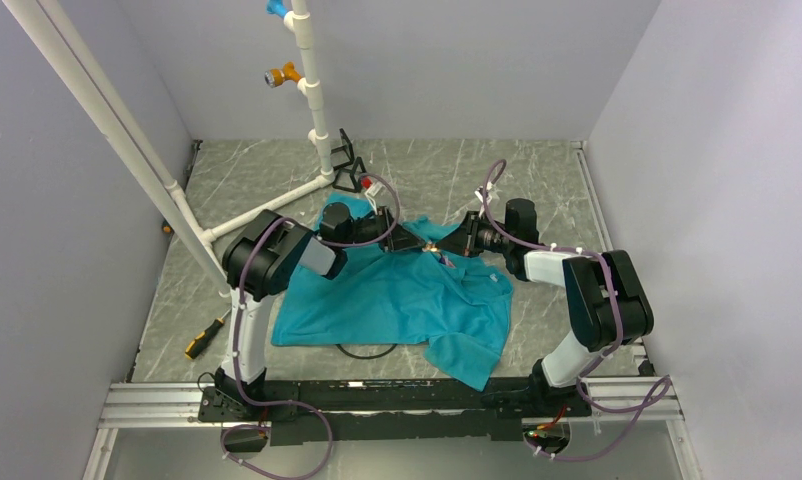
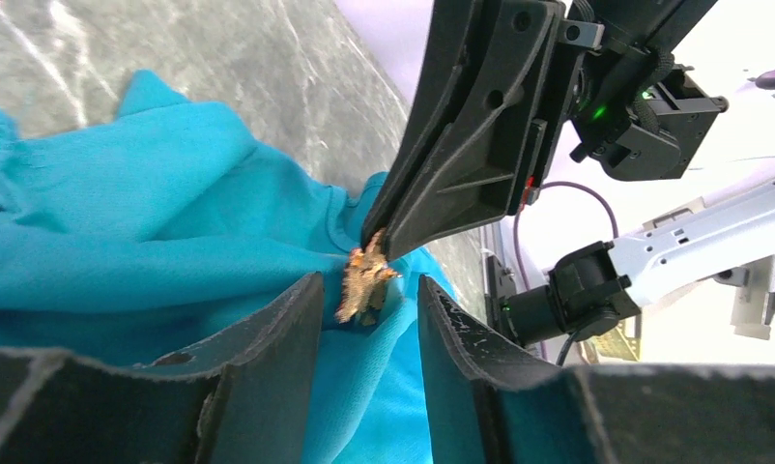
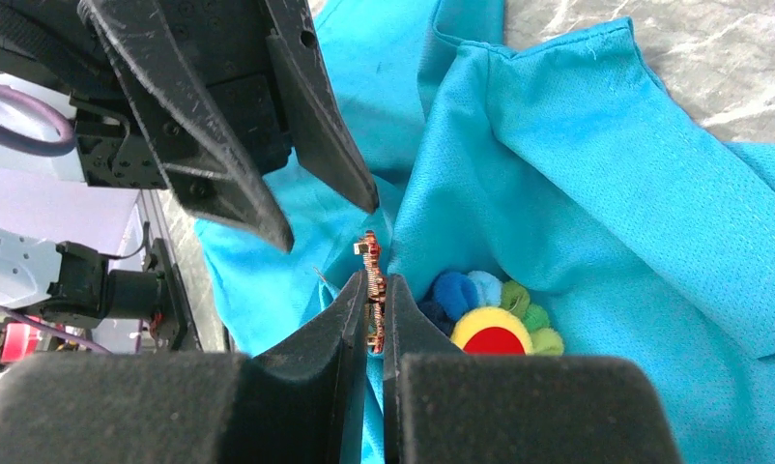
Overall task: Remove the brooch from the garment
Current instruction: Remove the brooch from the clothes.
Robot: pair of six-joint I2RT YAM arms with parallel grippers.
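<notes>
Robotics lab: enclosed test bench.
Plain pale walls [image 1: 427, 60] close off the left, far and right sides. Marble-pattern table top [image 1: 537, 180]. Aluminium extrusion rail [image 1: 157, 405] along the near edge carries the left arm [image 1: 267, 265] and right arm [image 1: 602, 295] side by side. Loose purple cables [image 1: 297, 455]. White pipe frame [image 1: 127, 140] at far left. Screwdriver [image 1: 205, 336] lying at near left.

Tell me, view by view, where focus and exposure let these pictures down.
Top external: evenly lit and sharp, but the brooch is a mere speck. Left wrist: the left fingers blur in the foreground, and the background at right is blown out white. Right wrist: the right fingers are soft, the brooch's coloured petals crisp.
</notes>
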